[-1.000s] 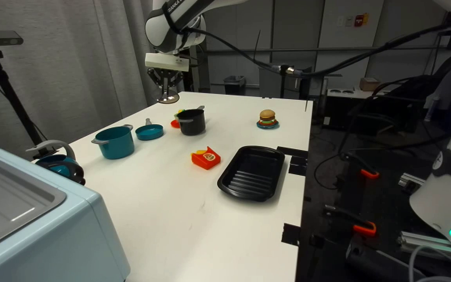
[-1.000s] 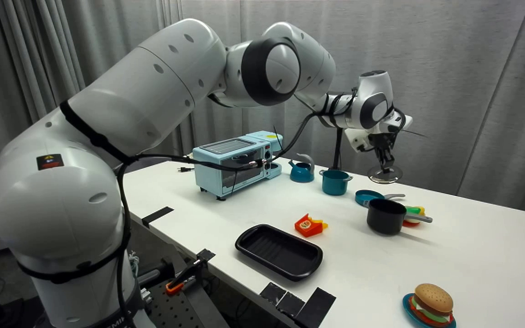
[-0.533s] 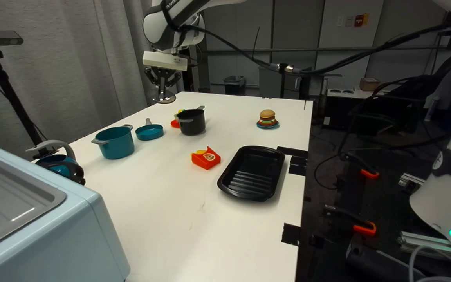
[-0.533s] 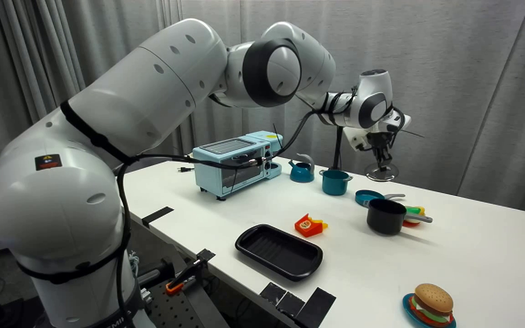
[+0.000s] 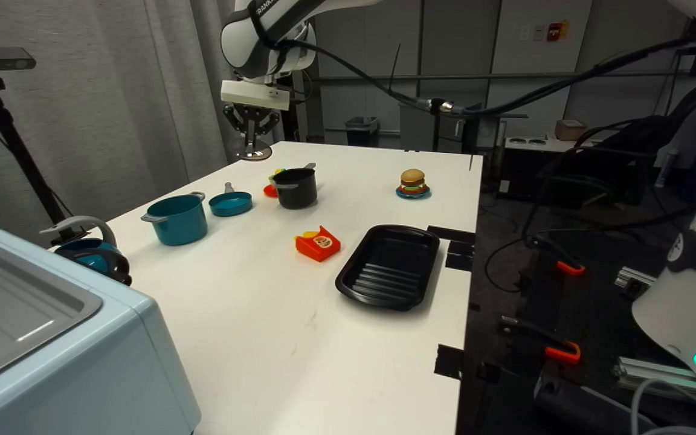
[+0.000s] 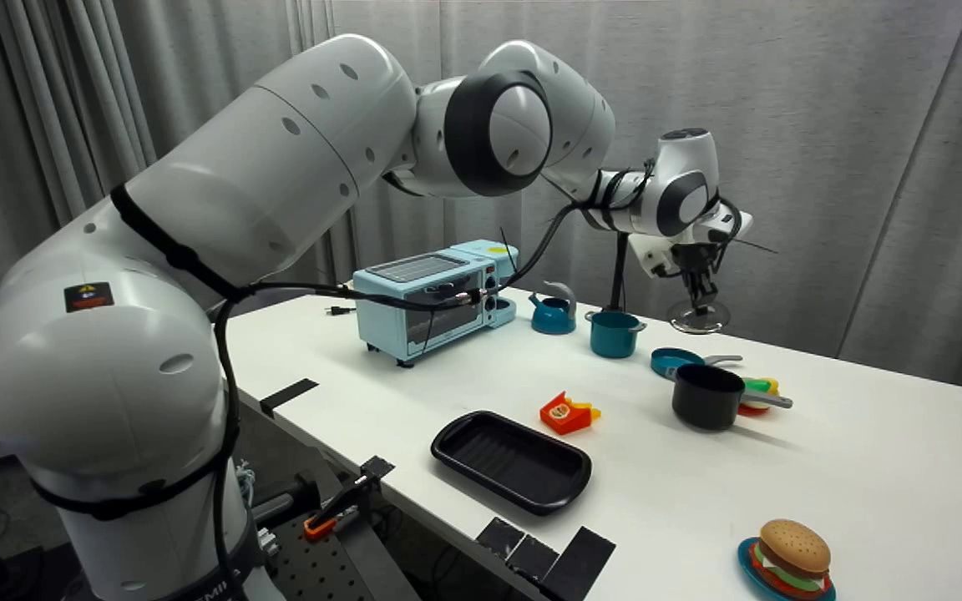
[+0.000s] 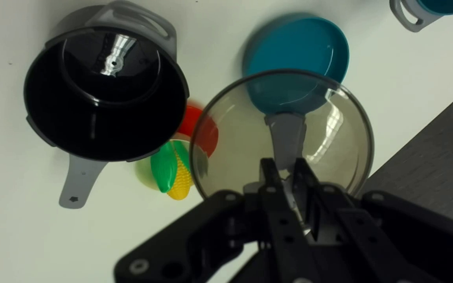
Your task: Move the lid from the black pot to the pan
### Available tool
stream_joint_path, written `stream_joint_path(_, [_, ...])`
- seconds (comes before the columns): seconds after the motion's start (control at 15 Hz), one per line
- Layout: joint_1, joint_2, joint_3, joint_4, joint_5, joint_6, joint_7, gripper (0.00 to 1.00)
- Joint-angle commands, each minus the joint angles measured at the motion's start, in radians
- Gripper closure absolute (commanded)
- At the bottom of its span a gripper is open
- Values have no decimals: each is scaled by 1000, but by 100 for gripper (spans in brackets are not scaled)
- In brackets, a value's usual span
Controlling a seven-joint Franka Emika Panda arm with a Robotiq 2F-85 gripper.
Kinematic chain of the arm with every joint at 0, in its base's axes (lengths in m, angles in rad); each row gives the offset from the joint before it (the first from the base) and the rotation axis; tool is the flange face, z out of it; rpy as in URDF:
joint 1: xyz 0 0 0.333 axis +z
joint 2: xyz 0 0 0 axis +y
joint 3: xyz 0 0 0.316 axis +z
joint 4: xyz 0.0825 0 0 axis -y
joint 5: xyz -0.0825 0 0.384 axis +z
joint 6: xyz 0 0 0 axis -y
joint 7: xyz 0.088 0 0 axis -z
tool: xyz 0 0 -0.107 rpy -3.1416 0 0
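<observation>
GRIP: here we have the Robotiq gripper (image 7: 283,169) clamped on the smoky glass lid (image 7: 252,137) | LID: hanging in midair, and in the wrist view we catch part of the teal frying pan (image 7: 305,47) through it | NEARBY: black saucepan (image 6: 701,407) uncovered, just beside the toy corn (image 7: 181,181)
</observation>
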Motion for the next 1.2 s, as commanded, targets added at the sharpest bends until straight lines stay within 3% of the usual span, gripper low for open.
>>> stream_joint_path(0.0, [14, 18, -8, 23, 1, 1, -9, 96])
stream_joint_path(0.2, [42, 48, -10, 49, -10, 11, 1, 96])
stream_joint_path(0.27, [18, 55, -5, 81, -4, -8, -29, 96])
stream_joint_path(0.67, [35, 136, -38, 191, -26, -2, 2, 96])
stream_joint_path(1.13, [45, 211, -10, 278, -15, -11, -20, 96])
